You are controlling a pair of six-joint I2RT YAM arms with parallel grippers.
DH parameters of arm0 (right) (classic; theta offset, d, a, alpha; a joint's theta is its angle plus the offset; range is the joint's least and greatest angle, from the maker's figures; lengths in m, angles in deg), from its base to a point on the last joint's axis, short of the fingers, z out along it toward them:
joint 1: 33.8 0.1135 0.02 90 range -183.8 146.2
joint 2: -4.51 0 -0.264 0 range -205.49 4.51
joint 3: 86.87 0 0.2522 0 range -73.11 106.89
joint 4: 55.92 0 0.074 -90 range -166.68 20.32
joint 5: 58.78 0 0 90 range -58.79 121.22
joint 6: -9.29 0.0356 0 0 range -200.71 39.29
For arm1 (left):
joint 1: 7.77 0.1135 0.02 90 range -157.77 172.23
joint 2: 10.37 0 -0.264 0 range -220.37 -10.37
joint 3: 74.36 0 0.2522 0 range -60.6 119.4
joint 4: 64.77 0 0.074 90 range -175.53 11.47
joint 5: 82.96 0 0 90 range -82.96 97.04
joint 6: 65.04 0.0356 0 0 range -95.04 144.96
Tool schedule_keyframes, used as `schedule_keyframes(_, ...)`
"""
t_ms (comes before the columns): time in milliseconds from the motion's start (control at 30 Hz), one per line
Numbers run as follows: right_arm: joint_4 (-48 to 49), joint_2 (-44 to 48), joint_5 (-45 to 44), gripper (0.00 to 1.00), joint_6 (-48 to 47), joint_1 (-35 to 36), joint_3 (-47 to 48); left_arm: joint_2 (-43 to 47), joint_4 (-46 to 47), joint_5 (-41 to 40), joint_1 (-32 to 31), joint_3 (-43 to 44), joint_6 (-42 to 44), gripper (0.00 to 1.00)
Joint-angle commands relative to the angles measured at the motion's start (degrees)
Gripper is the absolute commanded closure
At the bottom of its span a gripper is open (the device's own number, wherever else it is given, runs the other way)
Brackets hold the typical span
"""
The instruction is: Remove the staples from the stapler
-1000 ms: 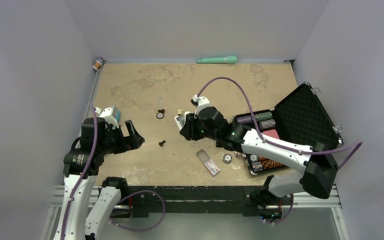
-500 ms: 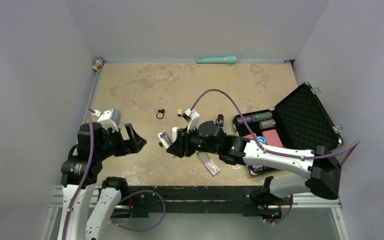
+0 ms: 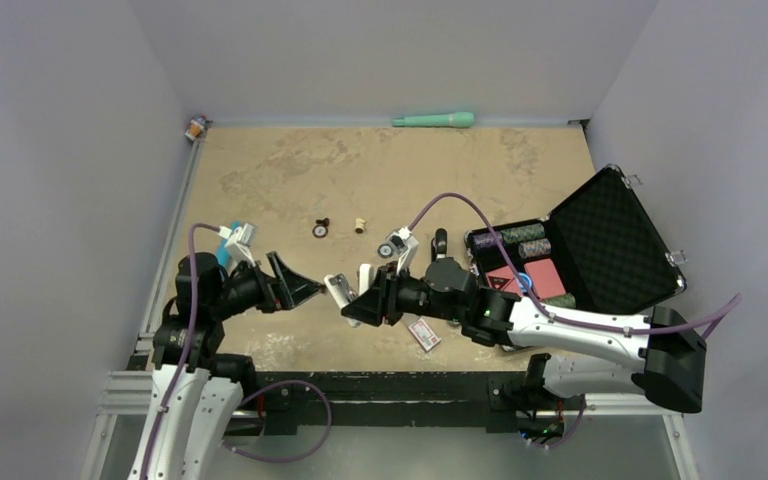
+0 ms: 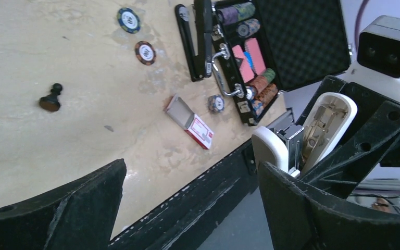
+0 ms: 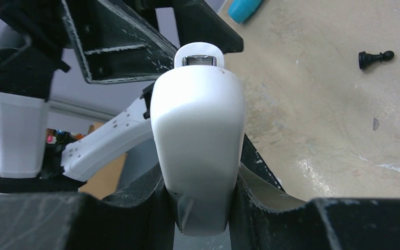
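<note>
A sandy-beige surface (image 3: 280,180) fills the view from above, enclosed by pale walls. On its right side lies an open black carrying case (image 3: 610,235) with rows of poker chips (image 3: 520,240) inside. The right arm reaches leftward, low across the near part of the surface. Its tool (image 3: 358,303) pinches the rear of a white plastic stapler (image 4: 325,126), which is held off the surface. The stapler is hinged open in a V, showing silvery metal inside. Its front end points toward the left tool (image 3: 295,290), whose fingers are spread wide and hold nothing. The stapler sits just beside one of those fingers; whether they touch cannot be told. A teal cylinder (image 3: 434,120) lies along the far edge. A small red-and-white box (image 4: 190,121) lies near the front edge. Farther in lies a black chess pawn (image 4: 49,99).
</note>
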Motion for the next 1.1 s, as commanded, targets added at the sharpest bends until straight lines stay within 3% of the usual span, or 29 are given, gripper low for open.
schedule_keyframes(0, 7.1, 2.6, -0.6, 1.0, 4.2, 0.2, -1.7, 3.4, 16.5, 8.0, 0.2, -5.3, -9.6, 0.0)
schedule_keyframes(167, 9.0, 3.5, -1.2, 1.0, 6.7, 0.2, -2.7, 5.8, 31.8, 15.7, 0.2, -9.4, -17.4, 0.0)
schedule_keyframes(500, 14.6, 2.4, 1.2, 1.0, 8.5, 0.1, -1.9, 7.2, 38.4, 18.3, 0.2, -8.8, -20.6, 0.0)
schedule_keyframes(600, 18.6, 1.8, 3.8, 1.0, 9.4, 0.1, -1.7, 7.0, 48.1, 20.2, 0.2, -10.5, -25.9, 0.0)
schedule_keyframes(833, 23.4, -1.1, 7.1, 1.0, 9.8, 0.1, 0.8, 6.4, 60.6, 20.8, 0.2, -12.7, -33.5, 0.05)
schedule_keyframes(1067, 27.3, -4.9, 9.2, 1.0, 10.0, 0.1, 2.3, 5.6, 63.2, 21.0, 0.2, -13.4, -34.5, 0.11)
